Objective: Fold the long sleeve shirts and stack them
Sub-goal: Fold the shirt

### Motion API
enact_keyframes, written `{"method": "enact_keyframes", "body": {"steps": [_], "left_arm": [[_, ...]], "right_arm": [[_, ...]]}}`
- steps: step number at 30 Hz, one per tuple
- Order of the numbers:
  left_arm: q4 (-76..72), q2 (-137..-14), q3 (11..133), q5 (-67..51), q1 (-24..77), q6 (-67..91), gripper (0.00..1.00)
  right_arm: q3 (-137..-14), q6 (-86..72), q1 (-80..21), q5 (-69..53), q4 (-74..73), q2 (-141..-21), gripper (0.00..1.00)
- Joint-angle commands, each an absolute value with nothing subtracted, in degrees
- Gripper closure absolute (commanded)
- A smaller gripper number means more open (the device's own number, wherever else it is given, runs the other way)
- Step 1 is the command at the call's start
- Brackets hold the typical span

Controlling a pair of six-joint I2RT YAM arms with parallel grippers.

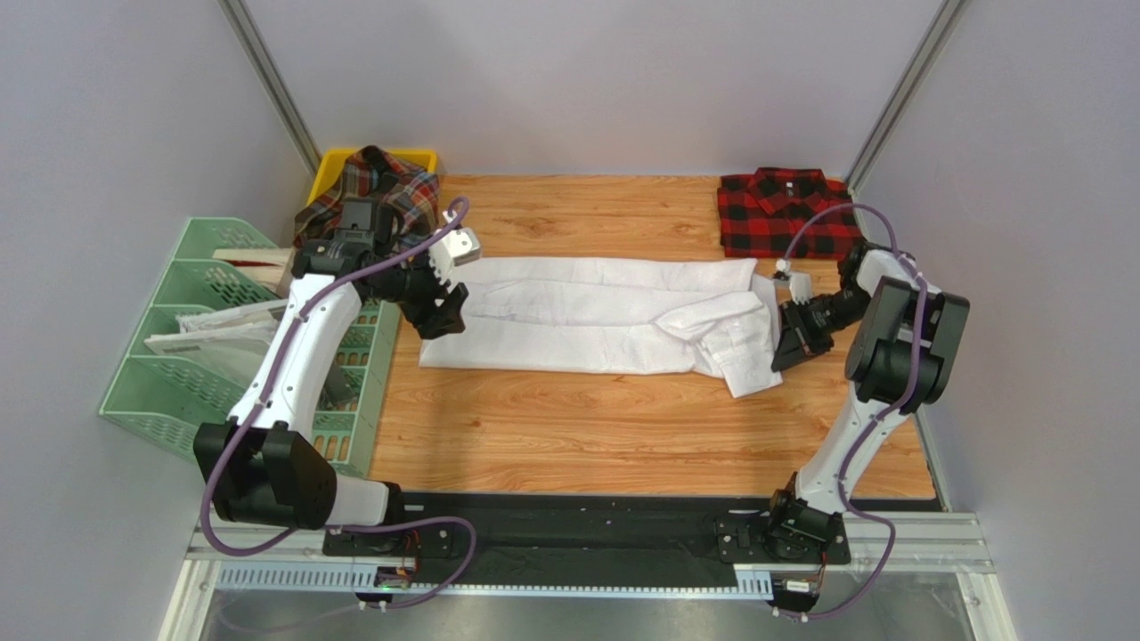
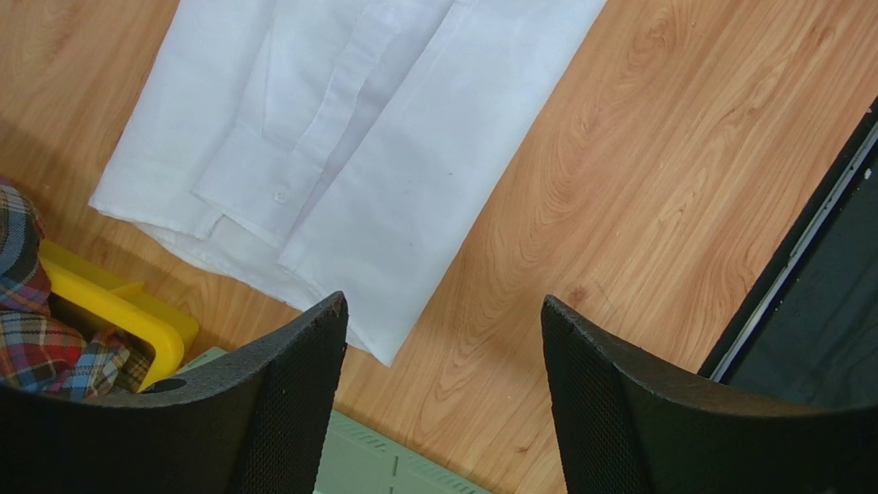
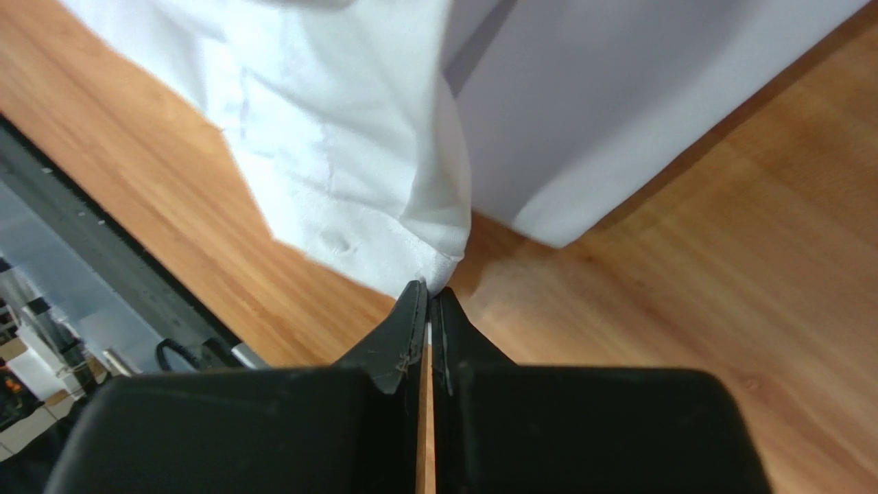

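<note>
The white shirt (image 1: 589, 314) lies folded into a long band across the middle of the wooden table. It also shows in the left wrist view (image 2: 392, 154) and the right wrist view (image 3: 350, 154). My left gripper (image 1: 442, 318) is open and empty, held above the shirt's left end (image 2: 443, 304). My right gripper (image 1: 783, 350) is shut on a corner of the white shirt at its right end (image 3: 431, 288) and lifts it slightly. The red-and-black checked shirt (image 1: 783, 211) lies folded at the back right. The tartan shirt (image 1: 375, 187) sits crumpled in a yellow bin (image 1: 418, 159).
A green file rack (image 1: 187, 334) holding white paper sheets (image 1: 214, 327) stands on the left, close to the left arm; its edge (image 2: 381, 468) and the yellow bin (image 2: 113, 309) show under the left gripper. A black strip (image 1: 589, 514) runs along the near edge.
</note>
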State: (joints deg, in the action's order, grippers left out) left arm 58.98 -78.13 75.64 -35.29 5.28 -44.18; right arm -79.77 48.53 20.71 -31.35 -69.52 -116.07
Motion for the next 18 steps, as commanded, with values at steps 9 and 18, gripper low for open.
{"method": "enact_keyframes", "body": {"steps": [9,18], "left_arm": [[49.0,-72.4,76.8,-36.7,11.8,-41.4,0.01],[28.0,-73.8,76.0,-35.5,28.9,-33.6,0.01]], "right_arm": [[-85.3,44.0,20.0,-61.1,-85.9,-101.9,1.0],[-78.0,4.8,12.9,-74.0,-57.3,-94.8,1.0]]}}
